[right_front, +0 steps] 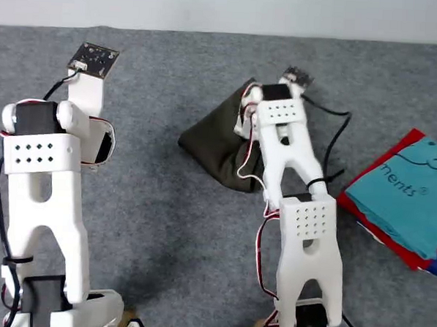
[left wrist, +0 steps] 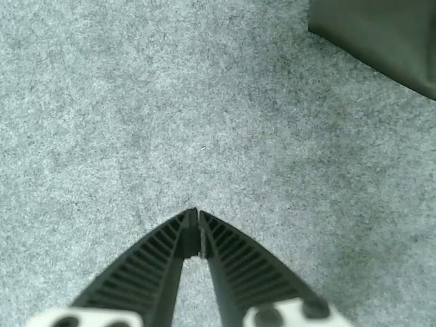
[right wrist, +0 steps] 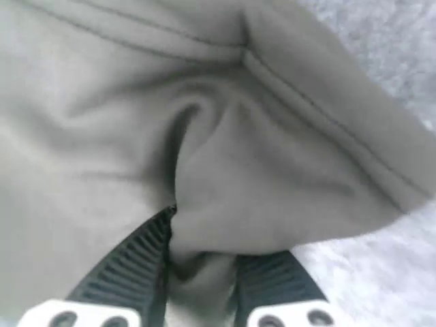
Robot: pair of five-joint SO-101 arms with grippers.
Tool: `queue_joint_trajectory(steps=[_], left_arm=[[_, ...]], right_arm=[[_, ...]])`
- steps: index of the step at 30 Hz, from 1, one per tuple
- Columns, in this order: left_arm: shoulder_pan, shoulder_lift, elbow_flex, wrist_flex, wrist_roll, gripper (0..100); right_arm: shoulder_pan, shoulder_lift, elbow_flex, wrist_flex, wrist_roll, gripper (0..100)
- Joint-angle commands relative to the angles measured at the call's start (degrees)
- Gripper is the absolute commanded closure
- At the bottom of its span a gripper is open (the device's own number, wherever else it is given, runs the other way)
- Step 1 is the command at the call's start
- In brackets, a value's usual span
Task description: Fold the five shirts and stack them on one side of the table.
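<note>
A dark olive shirt (right_front: pixel 218 145) lies bunched on the grey table near the middle, and its corner shows as the olive shirt (left wrist: pixel 381 37) in the left wrist view. My right gripper (right wrist: pixel 201 262) is shut on a fold of this olive shirt (right wrist: pixel 225 157), at the shirt's far right side under the right arm (right_front: pixel 282 130). A stack of folded shirts (right_front: pixel 403 199), teal on top of red and blue, sits at the table's right edge. My left gripper (left wrist: pixel 197 228) is shut with nothing in it, above bare table at the left, on the left arm (right_front: pixel 49 169).
Grey carpet-like cloth (right_front: pixel 164 226) covers the table. Open room lies between the two arms and in front of the olive shirt. The right arm's cables (right_front: pixel 337 133) trail beside the shirt.
</note>
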Motion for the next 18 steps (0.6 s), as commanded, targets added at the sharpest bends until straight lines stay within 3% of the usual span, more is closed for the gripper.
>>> queue_joint_trajectory(steps=[1,9,18], left_arm=[[-0.3,-1.6,-0.1,0.0,-0.5,99],[-0.3,-1.7,-0.2,0.0,-0.5,99],[-0.3,-1.7,-0.2,0.0,-0.5,99]], right_arm=[[2.2,-8.2,-6.2,4.8,3.7,98.9],[7.4,-14.0,-14.5,13.6,13.5,98.9],[15.5,-20.4,-15.0,14.2,23.6,99.0]])
